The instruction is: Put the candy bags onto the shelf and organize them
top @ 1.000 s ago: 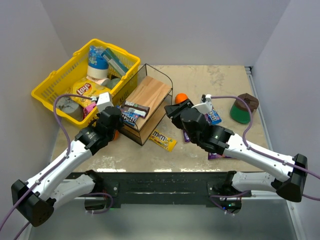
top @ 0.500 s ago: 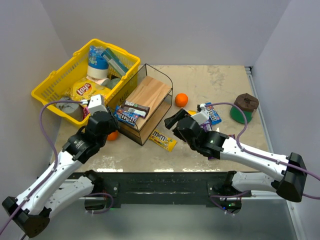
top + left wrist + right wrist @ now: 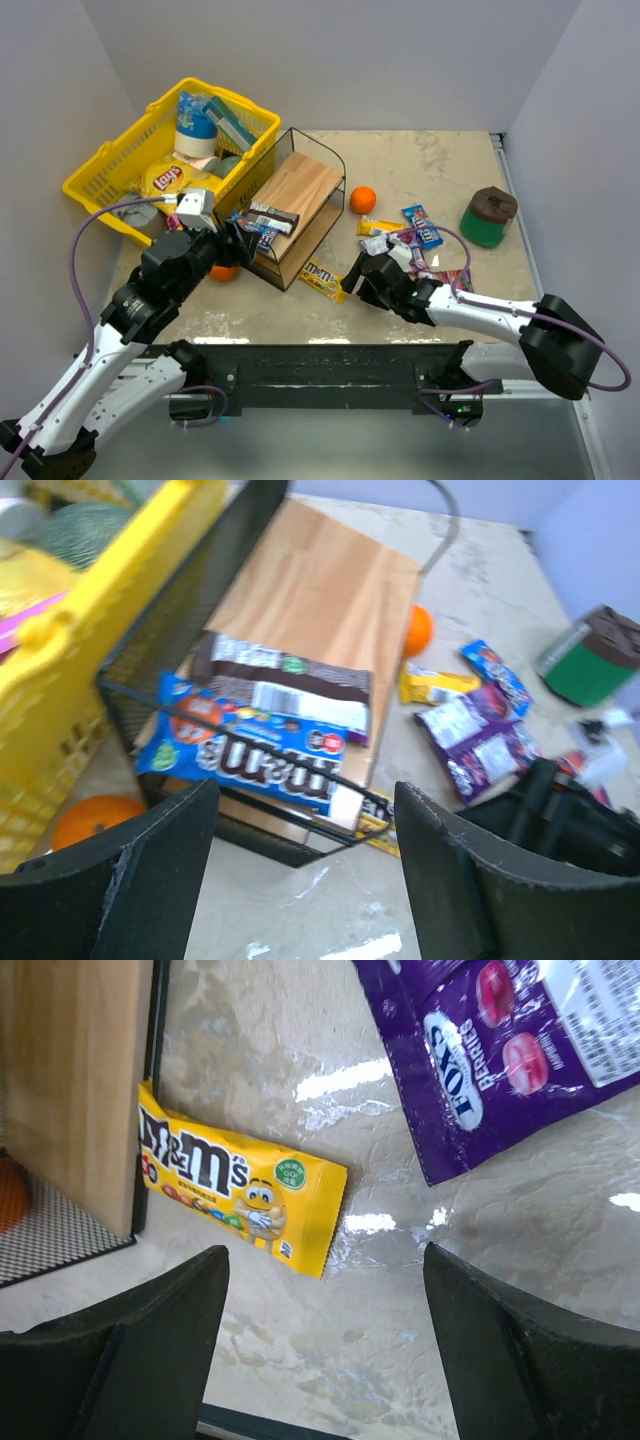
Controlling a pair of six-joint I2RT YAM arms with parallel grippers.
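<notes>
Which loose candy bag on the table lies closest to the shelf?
The yellow M&M's packet, flat beside the near corner of the shelf; the purple packets and the rest lie farther right.

Three cameras: one fixed high over the table, one riding on each wrist.

The top one looks down from above and behind the arm bases, far enough back to take in the yellow basket (image 3: 110,148), the shelf (image 3: 300,185) and the whole table (image 3: 440,160). The left wrist camera peers forward and down between the fingers (image 3: 140,880) of the left gripper (image 3: 305,815). It sits close on the shelf's front, the blue packet (image 3: 250,755) mid-frame, the orange (image 3: 418,630) and purple packets (image 3: 480,735) beyond. The right wrist camera faces down at a slant, very near the tabletop, on the yellow M&M's packet (image 3: 240,1190) beside the shelf's corner. All three views share the shelf.
</notes>
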